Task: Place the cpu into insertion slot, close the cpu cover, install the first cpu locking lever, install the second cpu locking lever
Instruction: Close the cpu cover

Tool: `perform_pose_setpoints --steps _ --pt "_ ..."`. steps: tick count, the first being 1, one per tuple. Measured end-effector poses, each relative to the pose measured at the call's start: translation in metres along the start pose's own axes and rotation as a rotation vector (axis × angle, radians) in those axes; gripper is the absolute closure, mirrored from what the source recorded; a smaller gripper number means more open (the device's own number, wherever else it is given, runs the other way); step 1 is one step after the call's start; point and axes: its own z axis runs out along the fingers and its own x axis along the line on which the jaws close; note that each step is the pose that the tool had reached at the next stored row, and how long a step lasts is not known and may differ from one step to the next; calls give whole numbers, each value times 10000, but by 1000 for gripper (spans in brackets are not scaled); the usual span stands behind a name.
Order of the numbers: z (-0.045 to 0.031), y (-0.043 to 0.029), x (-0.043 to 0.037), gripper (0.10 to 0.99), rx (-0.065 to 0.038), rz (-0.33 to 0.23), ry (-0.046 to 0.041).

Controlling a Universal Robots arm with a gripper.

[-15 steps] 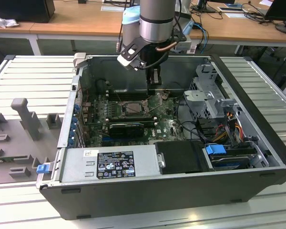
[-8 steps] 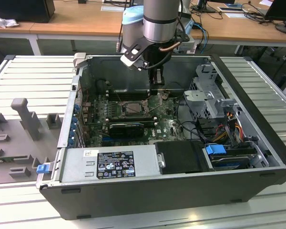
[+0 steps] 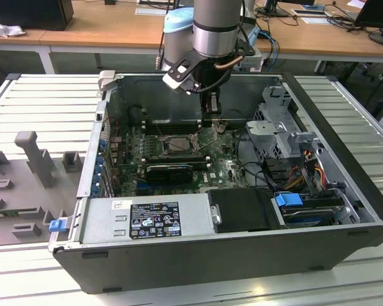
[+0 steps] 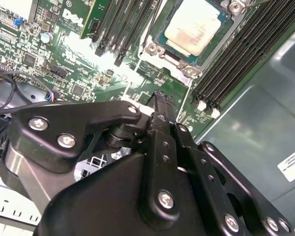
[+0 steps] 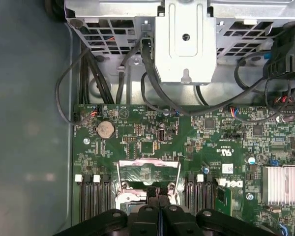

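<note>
The open computer case [image 3: 198,261] holds a green motherboard [image 5: 211,132] carrying the insertion slot [image 3: 165,146]. The gripper [image 5: 158,192], jaws together, hovers just beside that slot, near the open cpu cover [image 5: 148,164]. The cpu [image 4: 191,27] lies in the slot.

One computer case [image 3: 242,261] fills the exterior view's middle, with one arm [image 3: 214,25] and one gripper [image 3: 212,121] at upper centre. Inside are one cpu [image 4: 191,27], one coin battery [image 5: 105,129] and one finned heatsink [image 5: 283,184]. There are two blue tabs, a left tab [image 3: 57,224] and a right tab [image 3: 288,199].
</note>
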Motion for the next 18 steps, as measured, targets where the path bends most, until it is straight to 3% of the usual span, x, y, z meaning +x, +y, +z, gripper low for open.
perform_pose_setpoints --steps 4,12,14,18 --pt "39 107 -1 980 4 1 2" --pt "149 404 18 980 7 -1 2" --pt "172 443 28 980 7 0 2" --pt "264 446 35 980 9 -4 29"
